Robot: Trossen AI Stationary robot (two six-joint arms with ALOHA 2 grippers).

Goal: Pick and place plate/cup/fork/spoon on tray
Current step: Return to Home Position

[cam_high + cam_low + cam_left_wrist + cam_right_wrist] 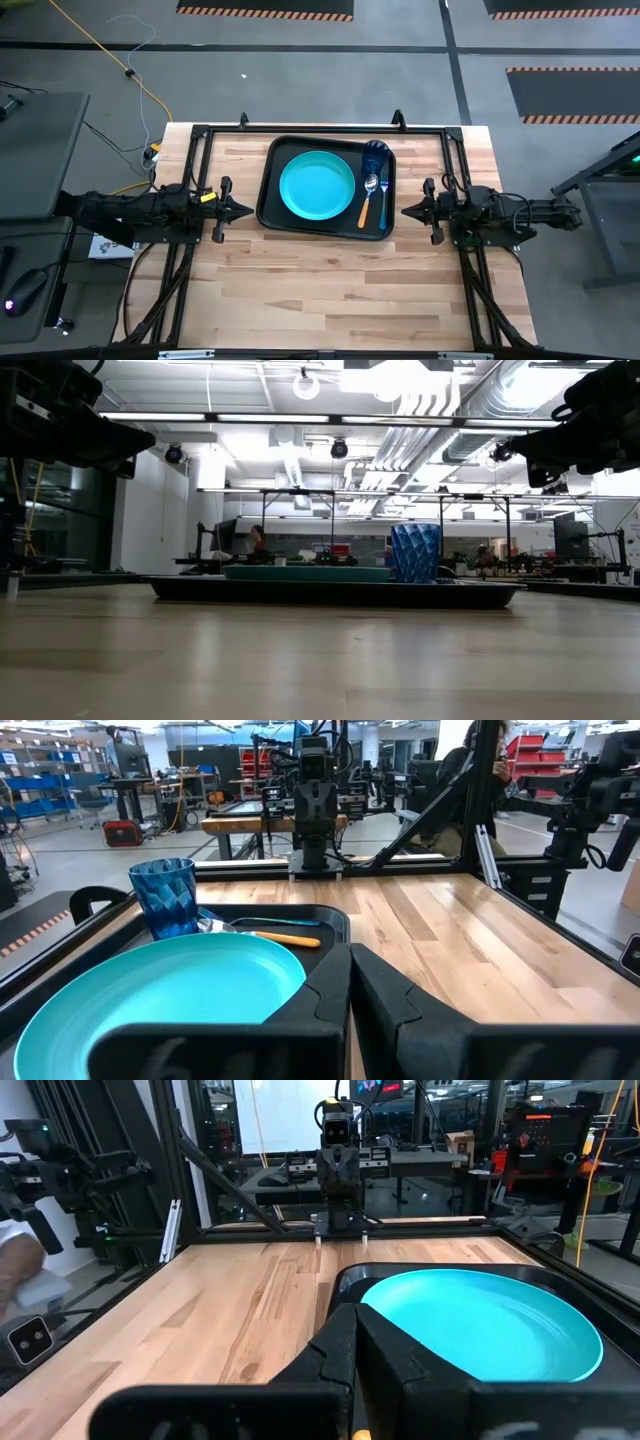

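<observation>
The black tray (272,160) lies on the wooden table at the far middle. The turquoise plate (317,185) lies flat in it. The dark-blue cup (376,153) stands upright in the tray's far right corner. A spoon with an orange handle (366,203) and a utensil with a blue handle (382,204) lie in the tray right of the plate. My left gripper (247,210) is shut and empty, just left of the tray. My right gripper (406,211) is shut and empty, just right of the tray. The plate (160,990) and cup (166,897) also show in the left wrist view.
A black frame (320,130) runs around the table's far edge and both sides. Bare wood (320,290) stretches from the tray to the near edge. Benches, equipment and a person (258,540) show in the room beyond.
</observation>
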